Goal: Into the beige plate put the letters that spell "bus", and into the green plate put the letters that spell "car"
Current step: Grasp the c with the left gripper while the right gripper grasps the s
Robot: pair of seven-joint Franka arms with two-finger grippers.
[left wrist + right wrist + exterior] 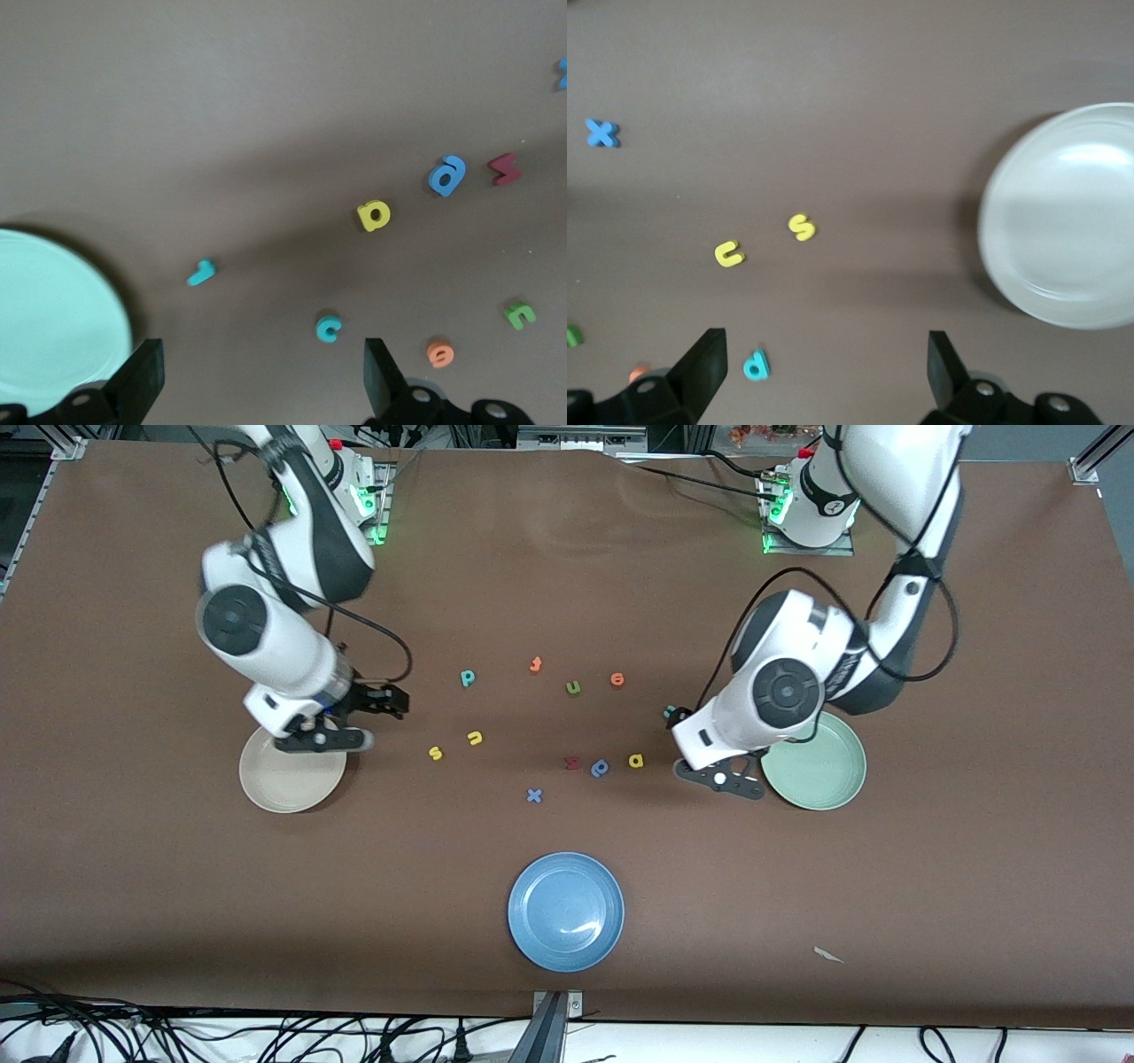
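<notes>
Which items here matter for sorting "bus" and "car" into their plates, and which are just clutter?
Job items:
teal b, yellow u, yellow s, beige plate
teal c, yellow a, teal r, green plate

Lying about:
blue plate, green u, orange letters, blue x, maroon letter, darker blue letter

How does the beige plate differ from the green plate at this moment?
The beige plate is cream-beige and lies at the right arm's end of the table; the green plate is pale mint and lies at the left arm's end. The right gripper, open, hangs over the beige plate's rim; the left gripper, open, hangs beside the green plate. Both are round, low-rimmed and hold no letters.
</notes>
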